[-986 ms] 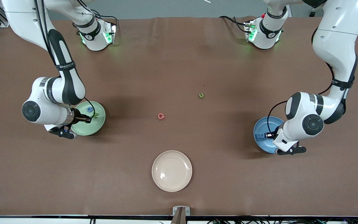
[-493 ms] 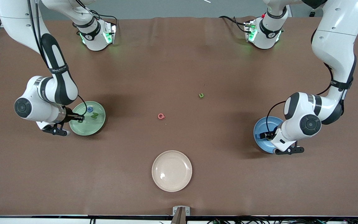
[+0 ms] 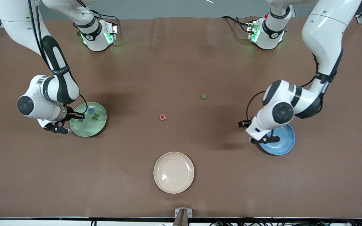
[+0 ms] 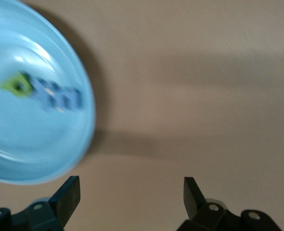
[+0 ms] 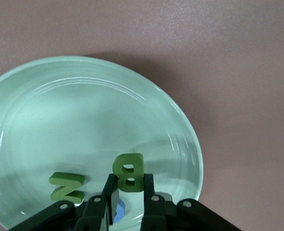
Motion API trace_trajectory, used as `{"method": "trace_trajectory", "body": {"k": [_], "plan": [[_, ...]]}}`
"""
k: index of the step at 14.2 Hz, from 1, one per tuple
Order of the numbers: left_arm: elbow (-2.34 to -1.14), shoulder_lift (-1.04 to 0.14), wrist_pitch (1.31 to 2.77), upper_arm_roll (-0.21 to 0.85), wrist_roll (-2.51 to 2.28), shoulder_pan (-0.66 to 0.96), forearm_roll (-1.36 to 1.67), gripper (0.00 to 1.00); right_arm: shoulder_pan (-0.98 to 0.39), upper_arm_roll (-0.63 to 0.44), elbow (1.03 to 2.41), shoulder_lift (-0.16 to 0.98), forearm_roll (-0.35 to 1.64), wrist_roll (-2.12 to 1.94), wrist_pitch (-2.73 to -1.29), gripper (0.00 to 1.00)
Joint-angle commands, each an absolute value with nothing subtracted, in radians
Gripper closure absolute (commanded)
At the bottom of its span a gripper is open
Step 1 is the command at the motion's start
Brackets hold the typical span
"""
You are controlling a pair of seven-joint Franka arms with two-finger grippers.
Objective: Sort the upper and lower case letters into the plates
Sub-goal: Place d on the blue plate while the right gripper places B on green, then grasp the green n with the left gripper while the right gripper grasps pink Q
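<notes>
A brown-covered table [image 3: 181, 62] fills the view; grey floor along its edge.

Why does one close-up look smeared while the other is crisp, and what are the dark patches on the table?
Left wrist view: the blue plate and its letters are streaked by motion blur. Right wrist view: sharp, green B clear over the mint plate. Front view: soft arm shadows on the brown table, a small glare spot on the cream plate.

Three plates [image 3: 173, 172] — mint, blue, cream — and eight visible letters [image 3: 163, 117].
</notes>
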State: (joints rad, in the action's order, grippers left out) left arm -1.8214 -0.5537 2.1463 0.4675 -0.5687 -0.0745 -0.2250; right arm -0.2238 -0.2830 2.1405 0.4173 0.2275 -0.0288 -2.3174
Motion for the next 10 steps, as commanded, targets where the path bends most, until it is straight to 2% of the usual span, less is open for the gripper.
{"method": "trace_trajectory", "body": {"k": [1,4,6,10], "plan": [[-1.907,-0.518,2.224,0.529,-0.710,-0.083,-0.239,0.13,-0.212,-0.272,2.163,0.394,0.212,-0.037,-2.329,0.03],[-1.913,-0.541,2.275,0.561,-0.875,-0.016,-0.239,0.18,-0.221,-0.272,2.158,0.394,0.213,-0.028,-2.315,0.00],[-1.917,-0.552,2.293,0.563,-0.963,0.024,-0.239,0.27,-0.239,-0.265,2.152,0.379,0.222,0.010,-2.289,0.00],[-2.005,-0.564,2.446,0.561,-1.135,0.081,-0.247,0.31,-0.386,-0.264,2.102,0.368,0.222,0.306,-2.258,0.00]]}}
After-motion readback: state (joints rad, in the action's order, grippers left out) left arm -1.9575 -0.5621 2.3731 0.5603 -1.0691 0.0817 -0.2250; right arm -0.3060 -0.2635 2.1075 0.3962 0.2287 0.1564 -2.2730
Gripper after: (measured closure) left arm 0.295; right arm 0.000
